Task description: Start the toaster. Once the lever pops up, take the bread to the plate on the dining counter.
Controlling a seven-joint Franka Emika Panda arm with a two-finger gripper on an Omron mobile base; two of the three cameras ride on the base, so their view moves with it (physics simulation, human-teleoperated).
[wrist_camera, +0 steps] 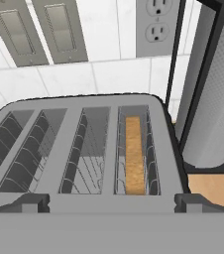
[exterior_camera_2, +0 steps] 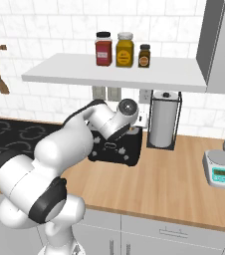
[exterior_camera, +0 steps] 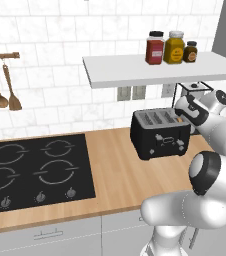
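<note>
A: While the open, empty gripper (wrist_camera: pixel 112 208) hovers over the black boxy toaster (exterior_camera: pixel 160 132) near the wooden counter's (exterior_camera: pixel 115 175) back edge, where is the golden-brown bread slice (wrist_camera: pixel 134 154)?

B: Low in the rightmost slot. I judge the lever must be pressed next.

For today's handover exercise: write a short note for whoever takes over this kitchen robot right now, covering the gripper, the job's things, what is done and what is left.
Gripper: open, holding nothing, poised above the toaster's near edge.
Toaster: on the wooden worktop, right of the hob, beside the paper towel roll.
Bread: sunk in the rightmost slot.
Done: arm brought to the toaster.
Left: whether toasting has started can't be told; start it if needed, wait for the lever, then carry the bread to the plate.
</note>
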